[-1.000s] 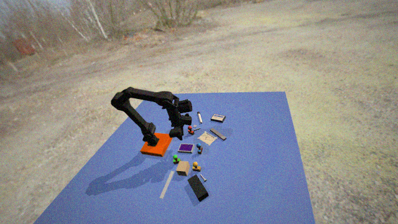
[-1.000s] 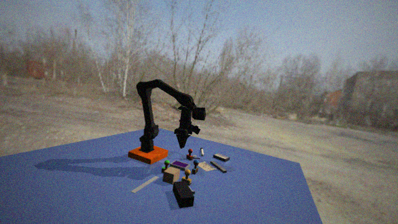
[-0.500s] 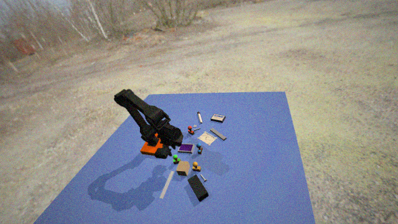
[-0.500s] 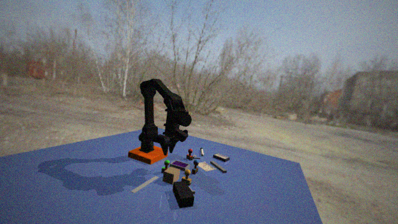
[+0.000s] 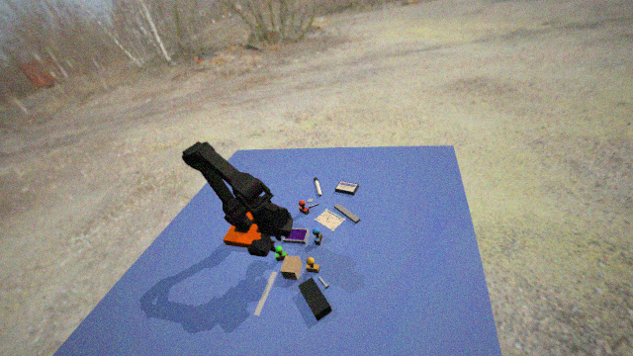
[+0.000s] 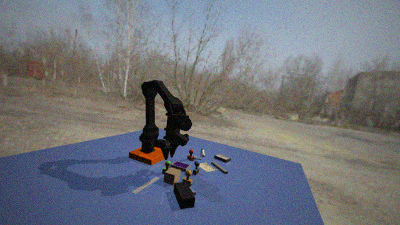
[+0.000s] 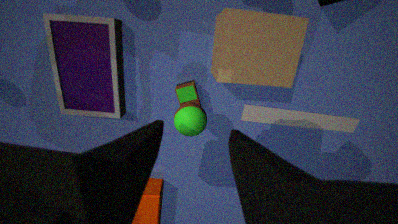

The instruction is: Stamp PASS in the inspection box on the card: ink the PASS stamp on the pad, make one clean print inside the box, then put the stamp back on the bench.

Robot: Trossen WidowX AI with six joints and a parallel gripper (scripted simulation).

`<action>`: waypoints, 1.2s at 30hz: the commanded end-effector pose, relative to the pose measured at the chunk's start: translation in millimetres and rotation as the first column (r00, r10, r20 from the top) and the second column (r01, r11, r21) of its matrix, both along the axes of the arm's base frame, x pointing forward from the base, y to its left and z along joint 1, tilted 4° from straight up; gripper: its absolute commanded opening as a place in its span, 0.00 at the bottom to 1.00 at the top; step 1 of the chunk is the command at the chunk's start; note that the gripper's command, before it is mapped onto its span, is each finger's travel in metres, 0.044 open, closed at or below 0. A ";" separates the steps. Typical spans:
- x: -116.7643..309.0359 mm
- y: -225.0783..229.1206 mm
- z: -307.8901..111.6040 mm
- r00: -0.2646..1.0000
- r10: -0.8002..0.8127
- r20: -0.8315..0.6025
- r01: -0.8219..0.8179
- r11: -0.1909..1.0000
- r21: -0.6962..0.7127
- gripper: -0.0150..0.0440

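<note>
My gripper is open and empty above the table. In the wrist view the green stamp stands below, between and just beyond the fingertips. The ink pad with its purple face lies beside it. The card lies flat further out; its markings are too small to read. A blue stamp, a red stamp and a yellow stamp stand around. I cannot tell which stamp reads PASS.
A tan block stands close to the green stamp. A pale strip, a black block, a bolt, a grey bar, a white marker and a pale box lie around.
</note>
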State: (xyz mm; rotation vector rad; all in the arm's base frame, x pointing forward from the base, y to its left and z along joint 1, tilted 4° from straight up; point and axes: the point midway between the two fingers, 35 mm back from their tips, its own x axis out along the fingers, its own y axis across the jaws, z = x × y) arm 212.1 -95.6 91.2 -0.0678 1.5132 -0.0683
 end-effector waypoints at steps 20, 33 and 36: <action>-0.7 -0.9 -41.9 1.000 0.005 -0.016 -0.004 1.000 0.011 0.61; -2.3 -1.1 -58.9 1.000 0.005 -0.017 -0.004 1.000 0.011 0.61; -2.3 -1.1 -58.9 1.000 0.005 -0.017 -0.004 1.000 0.011 0.61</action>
